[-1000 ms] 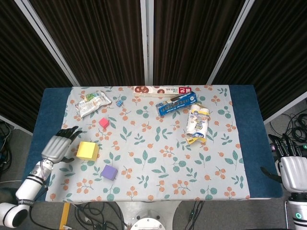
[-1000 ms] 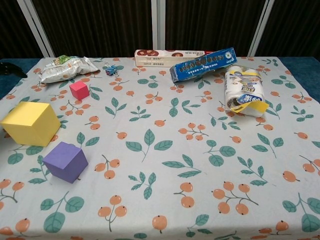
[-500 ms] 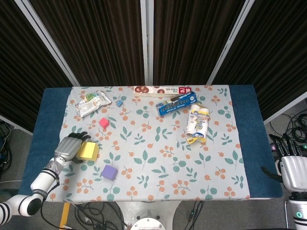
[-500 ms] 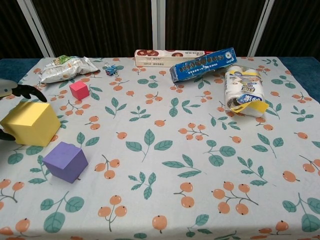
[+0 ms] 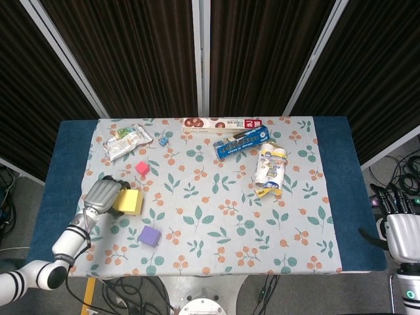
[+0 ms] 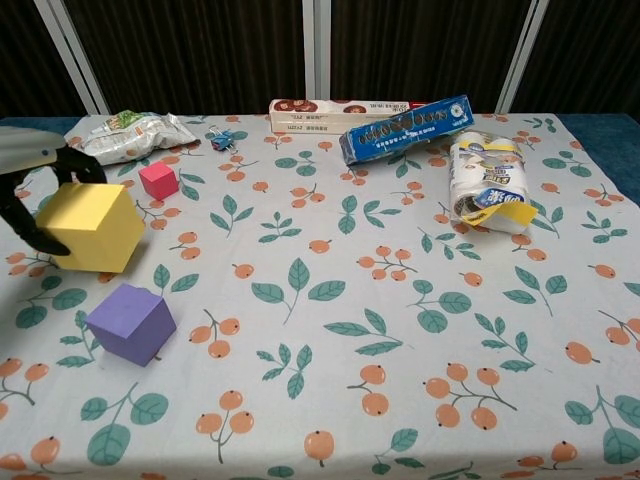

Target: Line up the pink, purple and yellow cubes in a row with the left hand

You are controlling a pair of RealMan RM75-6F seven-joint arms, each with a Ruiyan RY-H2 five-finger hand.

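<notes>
My left hand (image 5: 102, 195) (image 6: 30, 180) grips the large yellow cube (image 5: 129, 201) (image 6: 92, 226) from its left side, near the table's left edge. The cube looks tilted and slightly raised off the cloth. Just in front of it the purple cube (image 5: 149, 235) (image 6: 130, 322) rests on the cloth. Behind it, a short way off, lies the small pink cube (image 5: 142, 168) (image 6: 158, 180). My right hand (image 5: 401, 226) hangs off the table's right front corner, fingers apart, holding nothing.
Along the back lie a snack bag (image 5: 126, 140), a small blue clip (image 5: 163, 139), a long flat box (image 5: 223, 124) and a blue packet (image 5: 241, 142). A white pouch (image 5: 270, 169) lies right of centre. The floral cloth (image 5: 216, 223) covers the table.
My left hand moved right, closed around the yellow cube, then carried it a little right and back, tilting it up. The other cubes and my right hand stayed put.
</notes>
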